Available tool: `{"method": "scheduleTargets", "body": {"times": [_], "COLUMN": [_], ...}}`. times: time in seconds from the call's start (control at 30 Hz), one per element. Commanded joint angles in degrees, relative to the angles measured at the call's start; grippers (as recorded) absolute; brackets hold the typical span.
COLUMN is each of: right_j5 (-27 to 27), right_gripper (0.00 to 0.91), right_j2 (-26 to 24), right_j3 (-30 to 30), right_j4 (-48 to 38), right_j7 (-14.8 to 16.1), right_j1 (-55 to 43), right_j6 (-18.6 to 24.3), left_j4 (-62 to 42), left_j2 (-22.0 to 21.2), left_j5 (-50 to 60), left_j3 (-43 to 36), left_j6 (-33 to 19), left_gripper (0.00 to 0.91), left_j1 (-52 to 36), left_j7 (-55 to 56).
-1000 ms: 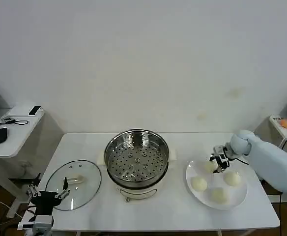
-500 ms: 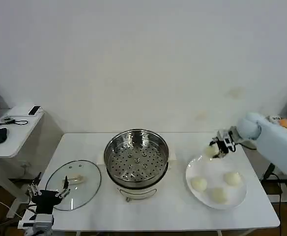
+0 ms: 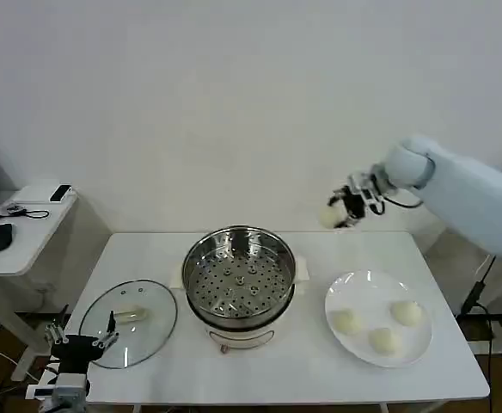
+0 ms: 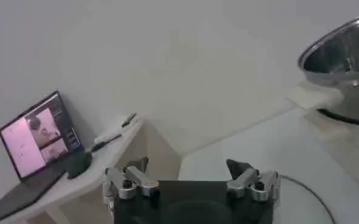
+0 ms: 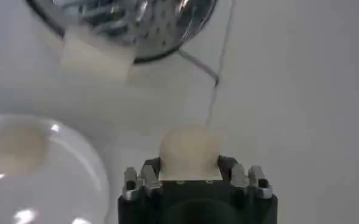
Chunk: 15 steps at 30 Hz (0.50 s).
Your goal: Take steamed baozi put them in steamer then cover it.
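Note:
My right gripper (image 3: 341,211) is raised in the air, right of and above the steamer (image 3: 239,277), shut on one cream-white baozi (image 3: 332,215) (image 5: 189,151). The steamer's perforated tray holds nothing. Three more baozi (image 3: 347,322) (image 3: 406,312) (image 3: 384,342) rest on the white plate (image 3: 363,288) at the right. The glass cover (image 3: 129,321) lies flat on the table left of the steamer. My left gripper (image 3: 81,342) (image 4: 189,179) waits open at the table's front left corner, by the cover's edge.
A side desk (image 3: 23,228) with a mouse and small devices stands beyond the table's left edge; a laptop (image 4: 36,137) sits on it. Bare tabletop (image 3: 277,361) lies in front of the steamer, and a white wall is behind.
The right gripper lifted a baozi off the plate and carried it up and leftward toward the steamer. Three baozi are left on the plate. The left arm stayed put.

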State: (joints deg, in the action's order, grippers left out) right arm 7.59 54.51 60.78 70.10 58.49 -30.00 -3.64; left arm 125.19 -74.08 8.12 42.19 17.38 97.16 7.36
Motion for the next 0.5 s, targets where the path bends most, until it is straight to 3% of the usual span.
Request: {"method": "scheduleTargets", "body": {"times": [0.03,0.27,0.47,0.5], "right_j5": [3.4,0.1,-5.8,-8.8], "right_gripper": [0.635,0.645,0.635,0.635], "right_j2": [10.3,17.0,19.6,20.0], "right_j3": [4.1,7.0,9.4,9.4], "right_j4": [0.3,-0.5,-0.9,-1.6], "right_j7": [-0.3,0.0,-1.2,-1.8], "right_j1": [-6.4,-4.1,-2.0,-1.2], "right_j6": [1.4,7.7,14.8,16.6], "left_j4": [-0.3,-0.6,-0.6,-0.7], "left_j2": [0.0,-0.2,-0.6,-0.7], "left_j5": [-0.6,-0.7,-0.7,-0.7], "left_j3": [0.2,1.1,1.8,1.9], "left_j6": [0.1,0.0,-0.1,-0.1], "left_gripper": [0.907,0.907,0.907,0.907], "left_j1": [0.0,0.0,0.3,0.3], "left_j7": [0.0,0.0,0.0,0.1]}}
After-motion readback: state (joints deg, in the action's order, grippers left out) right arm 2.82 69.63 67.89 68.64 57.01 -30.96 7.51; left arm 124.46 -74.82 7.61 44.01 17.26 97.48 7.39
